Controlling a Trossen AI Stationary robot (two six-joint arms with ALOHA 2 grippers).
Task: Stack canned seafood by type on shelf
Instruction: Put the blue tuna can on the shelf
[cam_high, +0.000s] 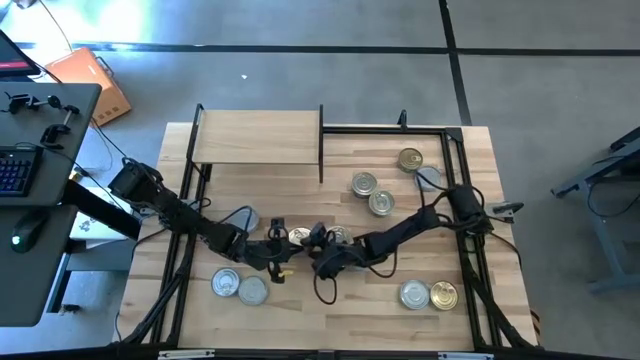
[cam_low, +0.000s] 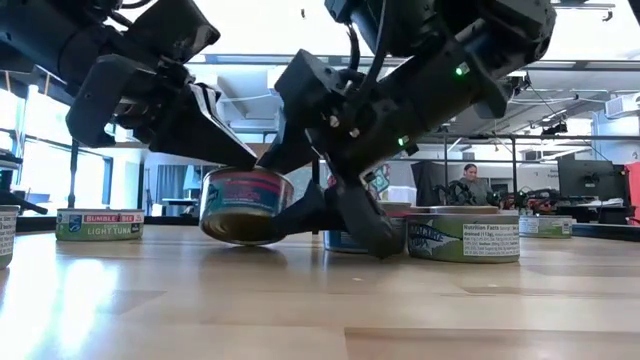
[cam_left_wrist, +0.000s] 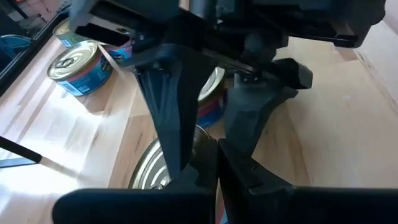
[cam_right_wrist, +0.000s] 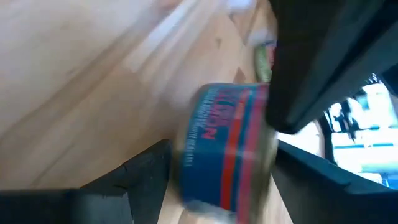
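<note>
A short tin with a blue and red label (cam_low: 245, 203) sits tilted at the table's middle, its lower edge at the table top. In the high view its lid shows between the grippers. My left gripper (cam_high: 274, 252) comes from the left and is shut on the tin from above. My right gripper (cam_high: 319, 262) comes from the right and is open, its fingers on either side of the tin (cam_right_wrist: 224, 149). The light-wood shelf (cam_high: 255, 137) stands at the far left. My left gripper holds the tin at its upper rim (cam_low: 250, 172), coming slanting down from the table's left. Its own body hides the exact place of contact. The tin's lid (cam_left_wrist: 149, 177) shows close to its fingers. The tin hangs tilted, bottom face toward the near edge. I cannot tell whether my right gripper's fingers (cam_low: 305, 212) touch the tin's side.
Loose tins lie about: four at the back right (cam_high: 380, 203), two at the front right (cam_high: 428, 294), two at the front left (cam_high: 238, 287), others just behind the grippers (cam_high: 300, 235). A green-labelled tin (cam_low: 465, 240) stands beside my right gripper. Black frame rails (cam_high: 470, 250) run along both sides.
</note>
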